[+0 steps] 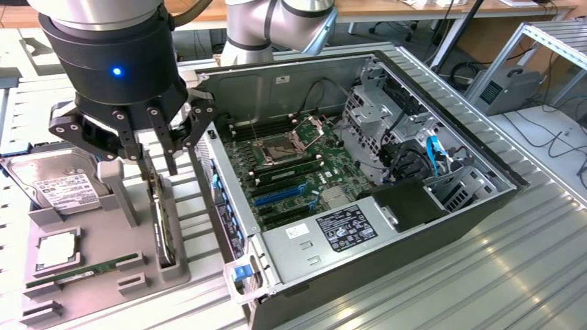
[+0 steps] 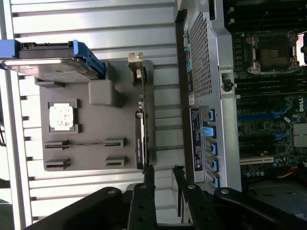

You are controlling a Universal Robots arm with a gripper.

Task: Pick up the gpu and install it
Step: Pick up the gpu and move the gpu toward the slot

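The gpu [image 1: 163,227] stands on its long edge in a slot of the grey holder tray [image 1: 119,234], beside the open computer case [image 1: 303,82]. In the wrist view the gpu [image 2: 140,139] shows edge-on as a thin dark strip with its pale metal bracket [image 2: 136,64] at the far end. My gripper [image 1: 158,168] hangs straight down over one end of the card, fingertips just above its top edge. Its fingers [image 2: 148,175] stand apart in the wrist view, the gripper [image 2: 163,171] open with bare table slats showing between them and nothing held.
On the same tray lie a silver hard drive [image 1: 57,187], a processor chip [image 1: 57,251] and a green memory stick [image 1: 87,270]. The case lies on its side with the motherboard [image 1: 293,172] and blue slots [image 1: 280,194] exposed. The case's rear wall [image 2: 206,96] stands close beside the tray.
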